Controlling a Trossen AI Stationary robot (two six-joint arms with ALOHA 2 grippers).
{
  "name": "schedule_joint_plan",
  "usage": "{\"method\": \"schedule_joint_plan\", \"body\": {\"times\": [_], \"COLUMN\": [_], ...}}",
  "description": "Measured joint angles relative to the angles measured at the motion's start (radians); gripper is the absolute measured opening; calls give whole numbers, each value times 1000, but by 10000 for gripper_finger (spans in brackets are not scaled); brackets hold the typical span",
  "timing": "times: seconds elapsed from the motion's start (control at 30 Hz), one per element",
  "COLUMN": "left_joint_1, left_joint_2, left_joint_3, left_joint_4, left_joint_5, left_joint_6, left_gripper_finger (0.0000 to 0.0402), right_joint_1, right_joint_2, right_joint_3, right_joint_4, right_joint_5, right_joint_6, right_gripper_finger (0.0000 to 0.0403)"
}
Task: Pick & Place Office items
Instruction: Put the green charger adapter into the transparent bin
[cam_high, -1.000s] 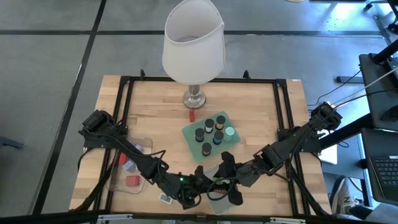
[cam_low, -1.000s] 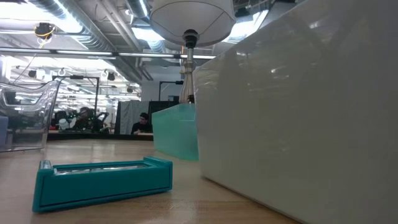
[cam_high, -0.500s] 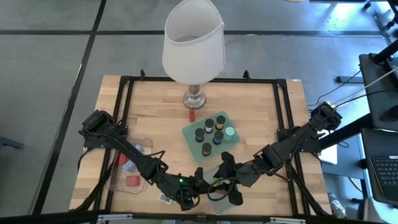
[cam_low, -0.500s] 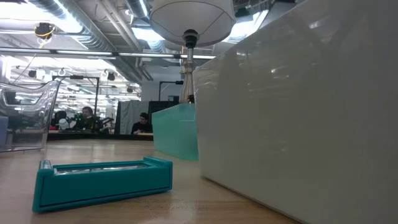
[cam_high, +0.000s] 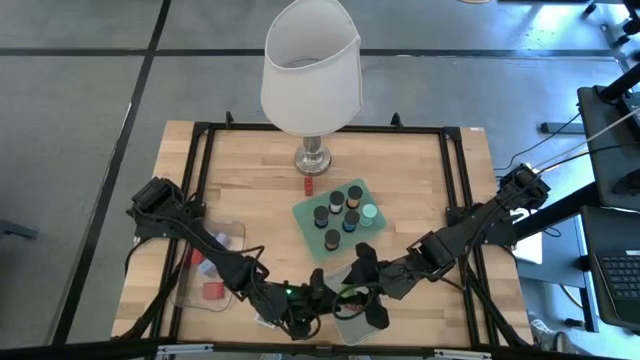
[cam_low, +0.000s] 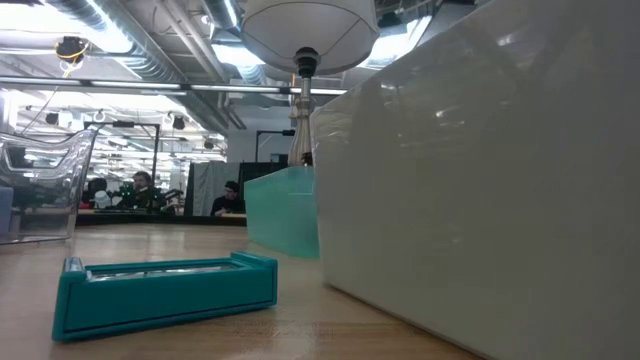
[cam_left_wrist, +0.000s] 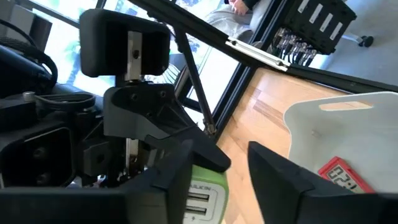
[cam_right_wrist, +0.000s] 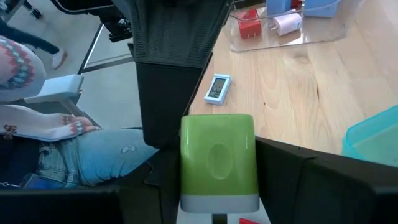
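The small green block with a grey base sits clamped in the right gripper, directly facing the left gripper, whose fingers straddle it, grip uncertain.

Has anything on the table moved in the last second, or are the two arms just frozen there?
Almost nothing. The left gripper and right gripper stay together over the table's near edge, the right one holding a green block. The lamp and trays are unmoved.
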Motion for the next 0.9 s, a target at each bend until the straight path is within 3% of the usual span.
{"method": "schedule_joint_plan", "body": {"times": [0.37,0.73,0.9], "left_joint_1": [-17,35,42], "left_joint_2": [0,0,0], "left_joint_3": [0,0,0], "left_joint_4": [4,4,-4], "left_joint_5": [-42,-27,-18], "left_joint_6": [21,-50,-52], "left_gripper_finger": [222,225,202], "right_joint_1": [2,2,2], "right_joint_2": [0,0,0], "right_joint_3": [0,1,1], "right_joint_4": [2,16,16], "right_joint_5": [-54,-55,-62], "right_joint_6": [28,-2,-4], "right_gripper_finger": [158,158,158]}}
